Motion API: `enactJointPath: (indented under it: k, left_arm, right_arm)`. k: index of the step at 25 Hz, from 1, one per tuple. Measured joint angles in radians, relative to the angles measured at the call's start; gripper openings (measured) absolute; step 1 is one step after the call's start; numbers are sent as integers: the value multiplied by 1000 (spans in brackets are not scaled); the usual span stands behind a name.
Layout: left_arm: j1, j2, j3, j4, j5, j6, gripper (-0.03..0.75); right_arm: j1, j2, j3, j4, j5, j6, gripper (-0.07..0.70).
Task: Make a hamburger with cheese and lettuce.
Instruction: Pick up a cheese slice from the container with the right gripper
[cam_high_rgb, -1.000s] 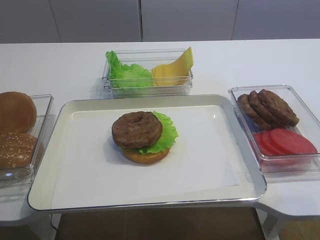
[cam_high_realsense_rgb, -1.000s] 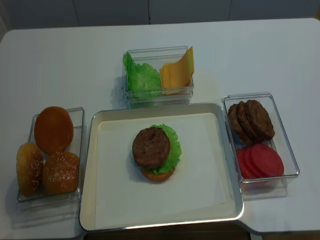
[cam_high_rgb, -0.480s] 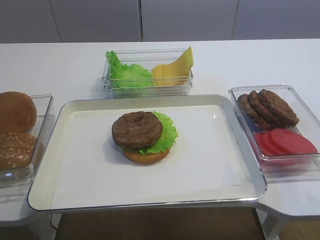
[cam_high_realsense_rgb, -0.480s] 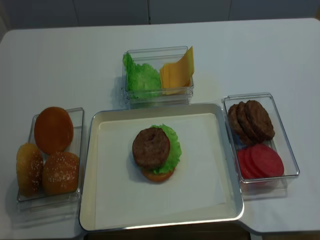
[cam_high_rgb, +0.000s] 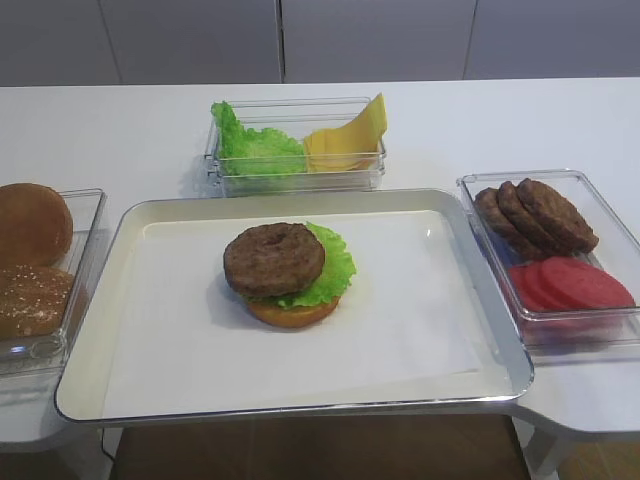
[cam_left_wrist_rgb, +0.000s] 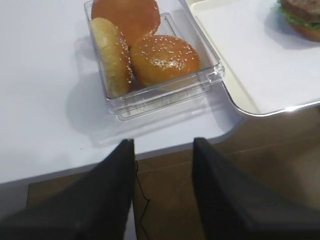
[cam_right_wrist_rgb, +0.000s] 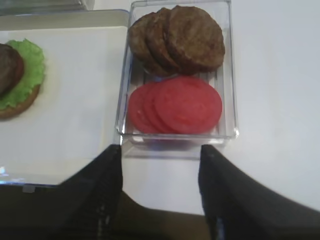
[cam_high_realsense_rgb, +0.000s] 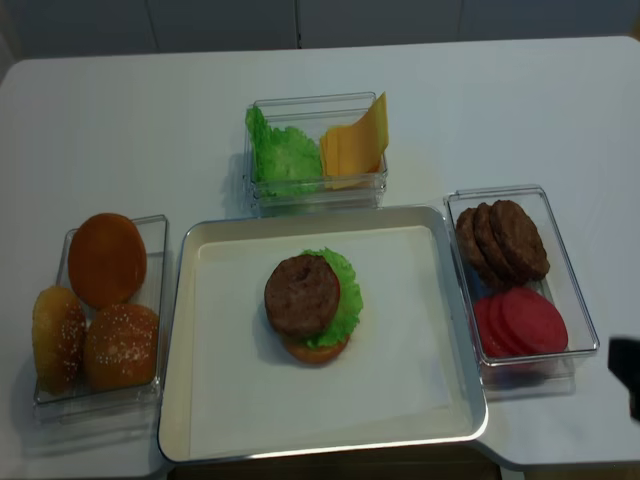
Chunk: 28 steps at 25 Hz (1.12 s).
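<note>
A: Where was the hamburger (cam_high_rgb: 288, 275)?

B: Mid tray (cam_high_rgb: 90, 330), on the white paper liner, a bit left of centre. Bun base at the bottom, lettuce (cam_high_rgb: 330, 270) frilling out mostly on the right side, patty w/ dimpled centre on top. No cheese on it yet.

A: And the cheese (cam_high_rgb: 350, 142)?

B: Yellow slices leaning in the right half of the clear box (cam_high_rgb: 300, 182) just behind the tray. Spare green leaves (cam_high_realsense_rgb: 282, 155) filled the left half of the same box.

A: What else around?

B: Clear box (cam_high_realsense_rgb: 575, 290) right of the tray: loose patties (cam_right_wrist_rgb: 177, 39) overlapping at the far end, red tomato slices (cam_right_wrist_rgb: 175, 105) at the near end. Clear box (cam_left_wrist_rgb: 165, 95) left of the tray w/ three buns (cam_left_wrist_rgb: 165, 59), two seeded, one plain.

A: Claws?

B: Right gripper (cam_right_wrist_rgb: 160, 185): fingers spread, nothing between them, hovering at the table edge just in front of the tomato box. In the realsense view only a dark bit showed at the right edge. Left gripper (cam_left_wrist_rgb: 162, 190): also spread apart and empty, near the table edge in front of the bun box. Both well apart from the burger.
</note>
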Motion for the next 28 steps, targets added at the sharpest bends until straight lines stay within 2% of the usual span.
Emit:
enactJointPath:
  k: [3,7,10,16,23,28]
  left_arm:
    - [0,0,0,0,0,0,288]
    - [0,0,0,0,0,0,288]
    - [0,0,0,0,0,0,288]
    - [0,0,0,0,0,0,288]
    - [0,0,0,0,0,0,288]
    - [0,0,0,0,0,0,288]
  right_arm:
    - [0,123,-66,49,-51,-40,389]
    - [0,264,-153,173,-135,-158,389]
    - [0,371,-223,238,-154,-209,389]
    - [0,598,-367,327,-146,-223,389]
    - [0,847,-588,339,-31,-172,389]
    - [42,996,-768,299,-1,-115,389]
